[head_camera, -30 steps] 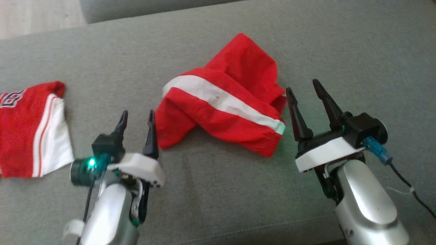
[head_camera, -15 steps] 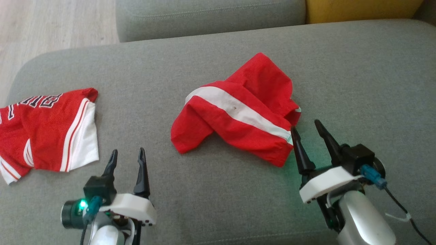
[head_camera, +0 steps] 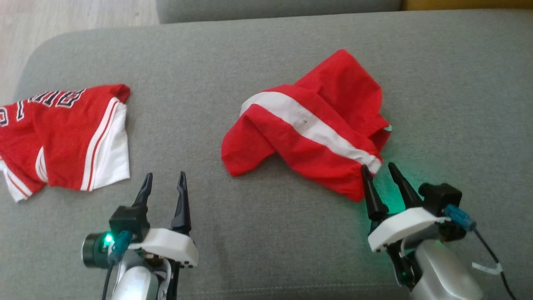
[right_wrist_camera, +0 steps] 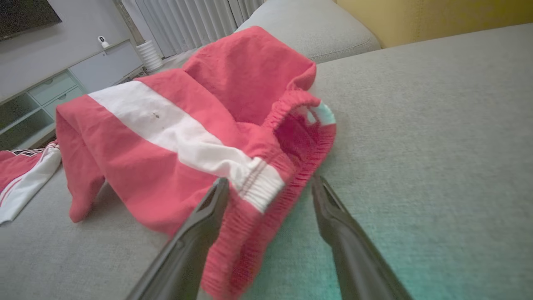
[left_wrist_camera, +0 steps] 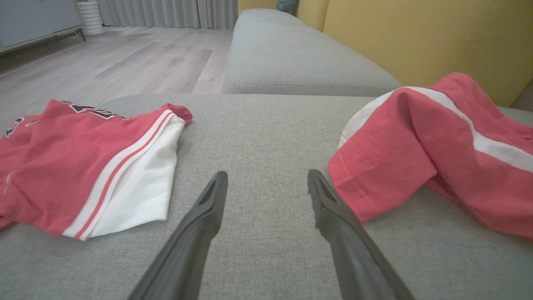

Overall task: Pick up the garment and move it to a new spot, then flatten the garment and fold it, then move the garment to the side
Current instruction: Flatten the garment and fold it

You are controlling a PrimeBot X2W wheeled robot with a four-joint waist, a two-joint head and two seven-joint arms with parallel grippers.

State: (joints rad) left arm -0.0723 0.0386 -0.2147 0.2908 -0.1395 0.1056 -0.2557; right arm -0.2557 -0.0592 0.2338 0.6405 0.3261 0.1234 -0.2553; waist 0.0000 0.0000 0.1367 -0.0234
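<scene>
Closing on too little cloth is the main hazard. The crumpled red woven shorts (head_camera: pixel 308 125) with a white side stripe lie on the grey fabric sofa seat (head_camera: pixel 266 237). The right hand (head_camera: pixel 378 166) sits at their waistband corner, its fingers apart and clamped on nothing.

If it pinches just the outer ruffle of the gathered elastic waistband (right_wrist_camera: pixel 266 183), I judge the cloth could slide free once lifted. If the tips press down first, they may dig into the soft seat or shove the corner into a tighter bunch. The shorts are twisted and folded over themselves, so a lift from one corner would probably leave them hanging tangled and harder to flatten.

The left hand (head_camera: pixel 165 174), fingers likewise apart and empty, waits short of the shorts' leg hem (left_wrist_camera: pixel 374 196); reaching wide, it could miss that hem. The red-and-white lettered sports jersey (head_camera: pixel 62 137) lies well apart from the shorts on the robot's left, so it is unlikely to be caught.

The right wrist view reveals the open mouth of the waistband and one finger (right_wrist_camera: pixel 208 212) crossing in front of the cloth, which the head view reduces to a flat overlap. The left wrist view shows bare seat between hand and hem, plus a yellow upholstered backrest (left_wrist_camera: pixel 416 37) beyond the shorts. The head view gives both hands and both garments together.
</scene>
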